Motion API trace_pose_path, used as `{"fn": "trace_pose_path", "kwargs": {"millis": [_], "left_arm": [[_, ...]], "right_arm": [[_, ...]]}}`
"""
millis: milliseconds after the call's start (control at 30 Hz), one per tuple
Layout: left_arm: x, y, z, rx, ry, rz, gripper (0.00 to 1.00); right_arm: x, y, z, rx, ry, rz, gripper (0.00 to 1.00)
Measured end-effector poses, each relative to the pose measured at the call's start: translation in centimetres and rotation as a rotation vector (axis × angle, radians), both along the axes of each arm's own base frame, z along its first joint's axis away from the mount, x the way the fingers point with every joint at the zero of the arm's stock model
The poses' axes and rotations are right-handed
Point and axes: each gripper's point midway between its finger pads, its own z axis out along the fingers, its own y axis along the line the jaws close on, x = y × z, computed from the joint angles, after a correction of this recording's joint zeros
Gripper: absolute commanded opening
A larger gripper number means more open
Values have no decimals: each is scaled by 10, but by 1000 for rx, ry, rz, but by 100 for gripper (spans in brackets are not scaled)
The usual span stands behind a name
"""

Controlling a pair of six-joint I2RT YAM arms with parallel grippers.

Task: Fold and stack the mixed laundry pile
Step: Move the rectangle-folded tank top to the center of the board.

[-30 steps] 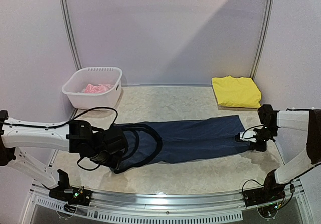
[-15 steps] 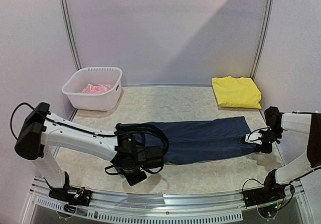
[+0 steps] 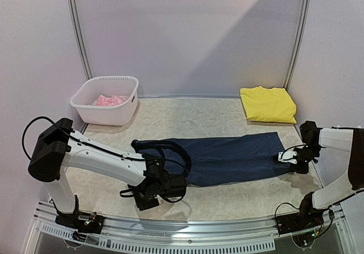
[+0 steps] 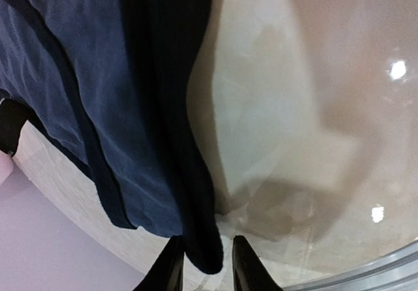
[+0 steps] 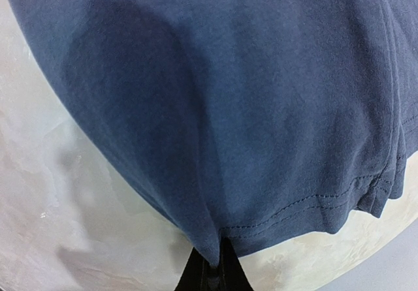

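The navy tank top (image 3: pixel 227 157) lies stretched flat across the table, straps at its left end. My left gripper (image 3: pixel 173 184) is low at the top's near left edge. In the left wrist view its jaws (image 4: pixel 202 265) stand apart around a dark fold of the navy cloth (image 4: pixel 199 239), which touches the left finger (image 4: pixel 166 271) with a gap to the right one. My right gripper (image 3: pixel 282 157) is shut on the hem at the top's right end (image 5: pixel 215 271). The pink garment (image 3: pixel 110 100) lies in the basket. The yellow garment (image 3: pixel 267 104) sits folded at the back right.
The white basket (image 3: pixel 105 114) stands at the back left by the wall. Frame posts rise at both back corners. A metal rail runs along the near table edge (image 3: pixel 187 225), close below the left gripper.
My left arm swung from the top's left end round to its near edge, and its jaws narrowed around the cloth fold. The right gripper drew the hem slightly right.
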Motion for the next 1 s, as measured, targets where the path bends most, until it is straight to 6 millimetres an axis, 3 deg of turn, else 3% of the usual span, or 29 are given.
{"fn": "trace_pose_path", "kwargs": {"millis": [133,433,767,1000], "left_arm": [[2,6,-3,54,1,-8,0],[19,10,18,75,-5,5,0],[58,17,44,60,13,89,0],[79,19,43,67,32,121,0]], "right_arm": [[0,0,0,0,0,0,4],[0,0,0,-2,1,6,4],[-3,-3,1,-24,11,22,4],[-9,-7,1,-39,26,27,4]]}}
